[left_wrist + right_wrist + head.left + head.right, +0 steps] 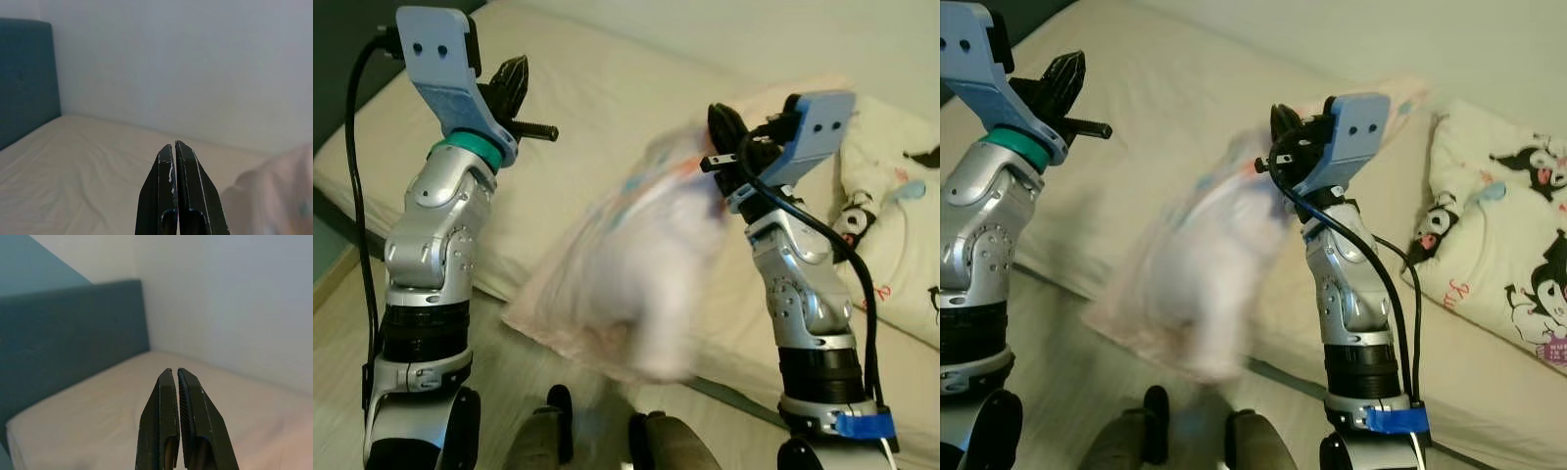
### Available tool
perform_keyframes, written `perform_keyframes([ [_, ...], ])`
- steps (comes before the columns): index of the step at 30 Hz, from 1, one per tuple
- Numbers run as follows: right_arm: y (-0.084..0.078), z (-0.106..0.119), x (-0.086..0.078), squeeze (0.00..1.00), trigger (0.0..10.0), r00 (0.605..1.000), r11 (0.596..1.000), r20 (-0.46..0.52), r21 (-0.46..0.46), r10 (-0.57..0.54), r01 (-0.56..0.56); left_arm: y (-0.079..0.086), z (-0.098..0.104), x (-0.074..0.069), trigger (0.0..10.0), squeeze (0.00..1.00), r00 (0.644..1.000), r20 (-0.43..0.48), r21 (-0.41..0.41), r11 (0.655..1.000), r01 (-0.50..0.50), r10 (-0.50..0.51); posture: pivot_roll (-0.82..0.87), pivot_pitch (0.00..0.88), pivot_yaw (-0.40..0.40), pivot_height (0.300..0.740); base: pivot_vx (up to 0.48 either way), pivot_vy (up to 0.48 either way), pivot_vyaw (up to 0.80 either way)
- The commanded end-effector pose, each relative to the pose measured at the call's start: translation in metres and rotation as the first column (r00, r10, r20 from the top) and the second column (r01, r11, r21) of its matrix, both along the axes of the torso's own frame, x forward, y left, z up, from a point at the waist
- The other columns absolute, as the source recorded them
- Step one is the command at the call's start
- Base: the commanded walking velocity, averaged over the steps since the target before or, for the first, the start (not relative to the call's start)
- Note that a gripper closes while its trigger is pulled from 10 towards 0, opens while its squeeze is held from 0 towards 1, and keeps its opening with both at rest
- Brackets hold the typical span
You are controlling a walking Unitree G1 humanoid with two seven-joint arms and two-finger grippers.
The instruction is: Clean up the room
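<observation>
Left end effector (514, 83): raised above the bed (607, 98), black fingers pressed together with no gap in the left wrist view (175, 196), nothing held between them. Silver arm below it, with a teal ring under a blue wrist bracket.

Right end effector (724, 125): raised at about the same height, fingers (176, 426) closed tip to tip in the right wrist view, nothing gripped. Blue wrist bracket behind it, black cable running down the silver arm to a strip of blue tape near the base.

Pillow (636, 264): pale, with faint coloured print, heavily blurred. In motion between the two end effectors, lower than both, against the near edge of the bed and reaching toward the floor. Upper corner sat just beside the right end effector; contact could not be told through the blur.

Bed: cream sheet, spread beyond and beneath both end effectors.

Cartoon-print pillow (1508, 255): white with black-and-pink figures, lay on the bed on the outer side of the right end effector, well apart from the left one.

Headboard (68, 328): dark blue-green, stood beyond the fingertips in the right wrist view, against a plain light wall (186, 63).
</observation>
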State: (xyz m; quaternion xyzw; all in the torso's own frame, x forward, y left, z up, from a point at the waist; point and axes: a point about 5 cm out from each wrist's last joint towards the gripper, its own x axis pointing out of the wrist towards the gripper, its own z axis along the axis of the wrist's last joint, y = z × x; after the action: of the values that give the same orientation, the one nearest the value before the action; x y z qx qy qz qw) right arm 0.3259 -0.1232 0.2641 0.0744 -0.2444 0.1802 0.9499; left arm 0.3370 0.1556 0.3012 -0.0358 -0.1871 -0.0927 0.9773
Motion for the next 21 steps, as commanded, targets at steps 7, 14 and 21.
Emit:
perform_keyframes([
  [7,-0.0027,0.0001,-0.0019,0.0,10.0,1.0,1.0,0.013,0.014,-0.001,0.001,-0.0017,-0.0064,0.0013,10.0,0.0,1.0,-0.02,0.025,1.0,-0.004,0.004,-0.06,0.15,-0.004,0.74,0.0,0.0,0.0],
  [14,-0.0033,-0.0002,-0.0017,0.0,10.0,1.0,1.0,0.013,0.023,-0.005,0.004,-0.0017,-0.0065,0.0012,10.0,0.0,1.0,-0.02,0.037,0.999,-0.007,0.008,-0.06,0.152,-0.004,0.74,0.0,0.0,0.0],
  [21,-0.0033,-0.0005,-0.0017,0.0,10.0,1.0,0.999,0.013,0.041,-0.001,0.001,-0.0017,-0.0068,0.0013,10.0,0.0,1.0,-0.021,0.043,0.999,-0.008,0.009,-0.06,0.153,-0.002,0.74,0.0,0.0,0.0],
])
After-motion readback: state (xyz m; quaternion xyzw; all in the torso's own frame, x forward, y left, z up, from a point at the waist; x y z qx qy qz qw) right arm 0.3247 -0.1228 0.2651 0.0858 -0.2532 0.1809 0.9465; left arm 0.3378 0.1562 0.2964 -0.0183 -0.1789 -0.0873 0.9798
